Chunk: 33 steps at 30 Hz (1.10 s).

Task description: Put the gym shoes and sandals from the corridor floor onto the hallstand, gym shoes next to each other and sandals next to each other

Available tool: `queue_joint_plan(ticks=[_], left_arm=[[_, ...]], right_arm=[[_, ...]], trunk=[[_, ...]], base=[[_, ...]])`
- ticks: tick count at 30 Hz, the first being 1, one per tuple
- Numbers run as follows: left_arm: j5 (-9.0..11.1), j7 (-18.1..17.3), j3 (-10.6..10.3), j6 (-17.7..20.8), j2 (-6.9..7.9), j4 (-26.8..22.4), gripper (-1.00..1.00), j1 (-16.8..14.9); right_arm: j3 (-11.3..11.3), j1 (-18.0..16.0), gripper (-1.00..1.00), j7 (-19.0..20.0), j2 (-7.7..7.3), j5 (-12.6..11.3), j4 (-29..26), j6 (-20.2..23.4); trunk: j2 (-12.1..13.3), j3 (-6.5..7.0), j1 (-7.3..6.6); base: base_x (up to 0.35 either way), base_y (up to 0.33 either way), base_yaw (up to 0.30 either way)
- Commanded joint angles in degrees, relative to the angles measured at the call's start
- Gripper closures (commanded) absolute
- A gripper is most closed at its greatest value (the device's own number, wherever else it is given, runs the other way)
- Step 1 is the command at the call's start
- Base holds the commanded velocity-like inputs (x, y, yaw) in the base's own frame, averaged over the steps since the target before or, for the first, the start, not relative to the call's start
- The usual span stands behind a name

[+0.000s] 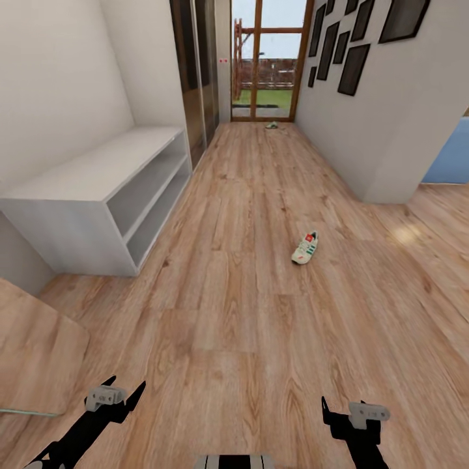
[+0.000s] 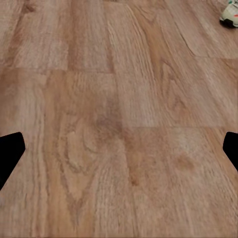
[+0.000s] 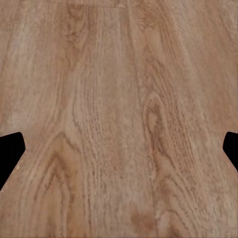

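One white gym shoe (image 1: 305, 248) with green stripes lies on the corridor floor (image 1: 247, 312), ahead and right of centre; its edge also shows in the left wrist view (image 2: 230, 12). A small green-white object (image 1: 271, 125), too far off to identify, lies by the glass door. The white-grey hallstand (image 1: 98, 176) stands along the left wall, and its top and tiers are bare. My left gripper (image 1: 125, 385) (image 2: 119, 153) and right gripper (image 1: 344, 409) (image 3: 119, 153) hang open over bare planks, well short of the shoe. The sandals are out of view.
A rounded wood-coloured panel (image 1: 32, 352) sits at the near left. Dark wardrobe doors (image 1: 195, 71) follow the hallstand. A wall corner (image 1: 384, 189) juts in at the right, with picture frames (image 1: 352, 45) above. The glass door (image 1: 270, 58) closes the corridor's far end.
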Motion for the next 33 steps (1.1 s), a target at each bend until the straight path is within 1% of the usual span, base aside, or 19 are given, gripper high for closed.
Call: queue_joint_plan(ticks=[1, 10, 16, 22, 27, 33], left_arm=[[0.0, 0.0, 0.0, 0.0, 0.00, 0.0, -1.00, 0.0], [-0.1, 0.8, 0.1, 0.0, 0.08, 0.6, -1.00, -0.3], [0.0, 2.1, 0.1, 0.0, 0.06, 1.2, -1.00, -0.5], [0.0, 2.7, 0.0, 0.0, 0.03, 1.4, -1.00, -0.5], [0.0, 3.0, 0.0, 0.0, 0.01, 1.5, -1.00, -0.6], [0.1, 3.1, 0.0, 0.0, 0.01, 1.6, -1.00, -0.6]], right_arm=[[0.0, 0.0, -1.00, 0.0, 0.00, 0.0, 0.0, 0.0], [0.0, 0.0, -1.00, 0.0, 0.00, 0.0, 0.0, 0.0], [0.0, 0.0, -1.00, 0.0, 0.00, 0.0, 0.0, 0.0], [0.0, 0.0, -1.00, 0.0, 0.00, 0.0, 0.0, 0.0], [0.0, 0.0, -1.00, 0.0, 0.00, 0.0, 0.0, 0.0], [0.0, 0.0, -1.00, 0.0, 0.00, 0.0, 0.0, 0.0]], trunk=[[0.0, 0.00, 0.00], [0.0, 0.00, 0.00], [0.0, 0.00, 0.00], [0.0, 0.00, 0.00], [0.0, 0.00, 0.00], [0.0, 0.00, 0.00]], base=[[0.117, 0.258, 0.000], [0.160, 0.248, 0.000], [0.222, 0.212, 0.000], [0.250, 0.186, 0.000], [0.225, 0.124, 0.000], [0.118, 0.061, 0.000]])
